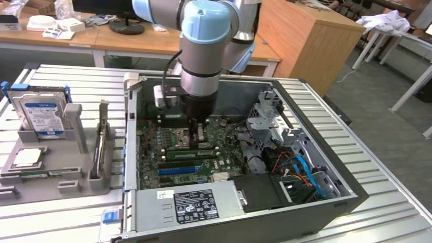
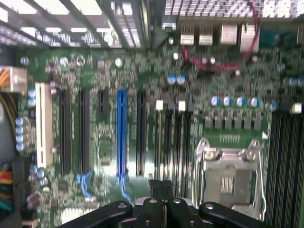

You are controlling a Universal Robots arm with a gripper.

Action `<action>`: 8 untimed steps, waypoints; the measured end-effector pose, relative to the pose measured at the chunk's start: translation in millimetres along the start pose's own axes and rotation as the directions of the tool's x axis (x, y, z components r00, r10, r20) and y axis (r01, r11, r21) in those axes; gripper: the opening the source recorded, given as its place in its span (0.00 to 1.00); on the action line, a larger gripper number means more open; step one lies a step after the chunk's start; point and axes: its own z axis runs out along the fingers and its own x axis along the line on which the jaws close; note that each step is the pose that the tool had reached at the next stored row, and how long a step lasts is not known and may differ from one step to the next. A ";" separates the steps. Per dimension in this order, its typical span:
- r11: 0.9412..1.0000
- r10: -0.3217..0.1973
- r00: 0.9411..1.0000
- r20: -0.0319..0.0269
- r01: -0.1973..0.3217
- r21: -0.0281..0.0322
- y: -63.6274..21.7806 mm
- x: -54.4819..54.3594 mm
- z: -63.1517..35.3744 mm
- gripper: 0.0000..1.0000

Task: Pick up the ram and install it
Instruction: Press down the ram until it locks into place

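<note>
Green motherboard (image 1: 202, 147) lies in the open computer case (image 1: 337, 197), and the gripper (image 1: 200, 143) reaches down onto it beside the empty processor socket (image 2: 228, 183), its fingers (image 2: 161, 187) pressed together with nothing visible between them. The ram (image 1: 190, 153), a narrow green stick, lies along a slot just below the fingertips in the exterior view, touching or almost touching them. On the exterior view's left, a grey rack (image 1: 50, 177) holds a blue-labelled hard drive (image 1: 42, 115) and a square processor chip (image 1: 27, 158).
</note>
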 end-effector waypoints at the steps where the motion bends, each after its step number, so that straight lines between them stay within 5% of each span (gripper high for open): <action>1: 1.000 0.000 1.000 0.000 0.000 -0.001 3.2 0.0 -0.2 0.11; 8: 1.000 0.000 1.000 -0.001 0.000 -0.003 29.1 0.0 -2.0 0.11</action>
